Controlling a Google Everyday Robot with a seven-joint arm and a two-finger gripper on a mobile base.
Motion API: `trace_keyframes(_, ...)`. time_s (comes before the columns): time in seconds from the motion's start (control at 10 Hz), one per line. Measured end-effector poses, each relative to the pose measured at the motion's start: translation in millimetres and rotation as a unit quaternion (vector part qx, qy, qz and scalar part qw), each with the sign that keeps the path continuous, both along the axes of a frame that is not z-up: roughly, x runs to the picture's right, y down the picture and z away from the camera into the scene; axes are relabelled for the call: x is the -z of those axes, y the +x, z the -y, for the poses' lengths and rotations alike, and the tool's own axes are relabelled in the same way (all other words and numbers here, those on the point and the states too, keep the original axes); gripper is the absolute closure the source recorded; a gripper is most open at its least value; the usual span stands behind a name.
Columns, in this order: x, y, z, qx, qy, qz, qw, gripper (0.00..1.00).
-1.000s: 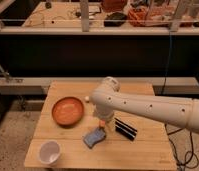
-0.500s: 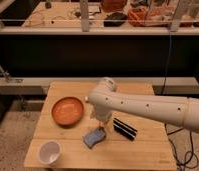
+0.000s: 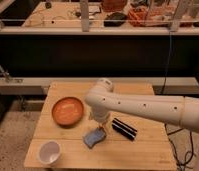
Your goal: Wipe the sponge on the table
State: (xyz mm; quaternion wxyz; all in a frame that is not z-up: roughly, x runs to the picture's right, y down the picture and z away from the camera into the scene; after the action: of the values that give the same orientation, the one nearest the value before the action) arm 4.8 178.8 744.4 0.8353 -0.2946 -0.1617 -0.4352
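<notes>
Camera view: fingers point(image 3: 99, 126) above sponge point(image 3: 94, 137), inside table point(image 3: 143, 148) edges.

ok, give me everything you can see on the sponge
The sponge is a small, soft-looking blue-grey pad with wavy edges. It lies flat on the wooden table, slightly askew to the planks. It sits toward the front middle, in front of the orange bowl and left of the black ridged block, apart from both. The pincer reaches down at its far right corner; whether they touch cannot be told.
</notes>
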Motion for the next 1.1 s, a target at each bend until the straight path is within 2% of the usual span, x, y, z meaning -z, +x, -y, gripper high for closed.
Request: trace_keyframes(1.1,0.4,-12,-24,0.044,-0.007,0.040,0.9982,0.20)
